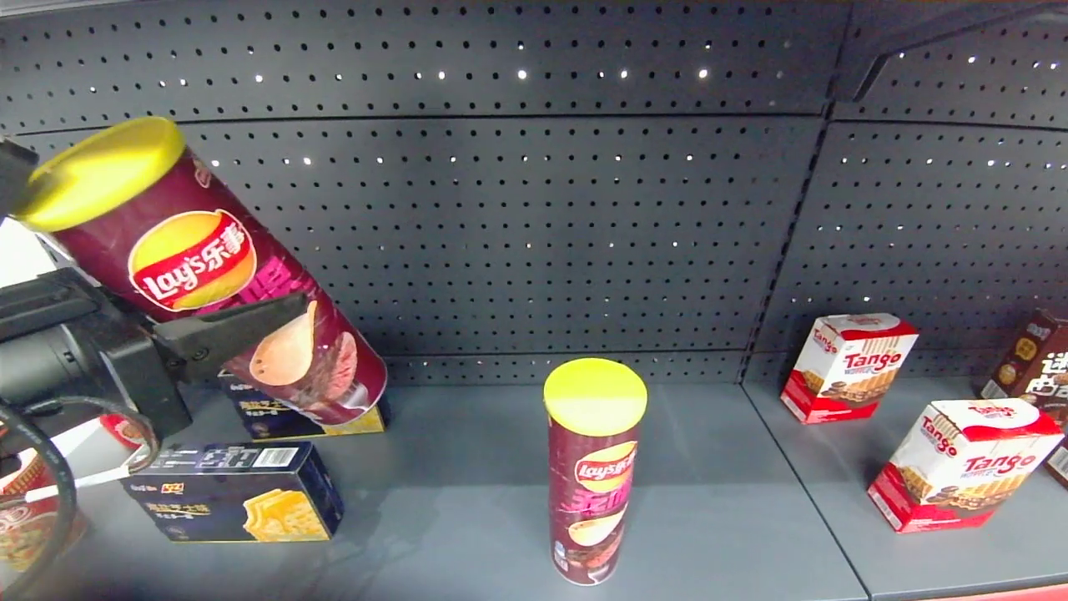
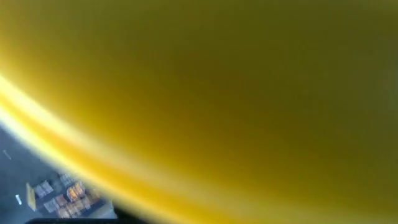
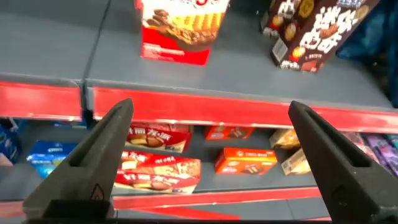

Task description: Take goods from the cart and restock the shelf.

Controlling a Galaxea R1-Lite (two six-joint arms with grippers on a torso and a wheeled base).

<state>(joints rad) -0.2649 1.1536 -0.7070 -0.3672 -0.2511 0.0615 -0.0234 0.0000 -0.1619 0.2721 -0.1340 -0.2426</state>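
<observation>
Left tool (image 1: pixel 250 325): pinching the held can (image 1: pixel 209 275) across its middle. One finger (image 1: pixel 242 327) lies over the can's front; the other is hidden behind it.

Held can: at 9 o'clock in the head view, off the upright. Its yellow lid (image 1: pixel 100 171) points to 10 o'clock and its base to 4 o'clock. The base is low over the rear navy box (image 1: pixel 288 424); I cannot tell if they touch. The lid (image 2: pixel 217 93) is pressed close to my left wrist camera.

Standing can (image 1: pixel 594 476): upright on the shelf (image 1: pixel 467 509), at 6 o'clock in the head view, near the front edge. It is well apart from the held can, at its 4 o'clock.

Front navy box (image 1: pixel 242 501): lying flat at 8 o'clock, just in front of the rear one.

Wafer boxes: one (image 1: pixel 847 367) at 3 o'clock near the pegboard (image 1: pixel 534 234), a second (image 1: pixel 964 463) at 4 o'clock, nearer the front. Both are upright. A brown box (image 1: pixel 1030 359) stands at the 3 o'clock edge.

Right tool (image 3: pixel 211 107): fingers spread wide, holding nothing. It hangs in front of the shelf's red lip (image 3: pixel 43 99). Beyond the lip stand a wafer box (image 3: pixel 180 31) and a brown box (image 3: pixel 317 31). Under the lip, an orange box (image 3: pixel 245 160) sits among other packs on a lower shelf (image 3: pixel 205 199).
</observation>
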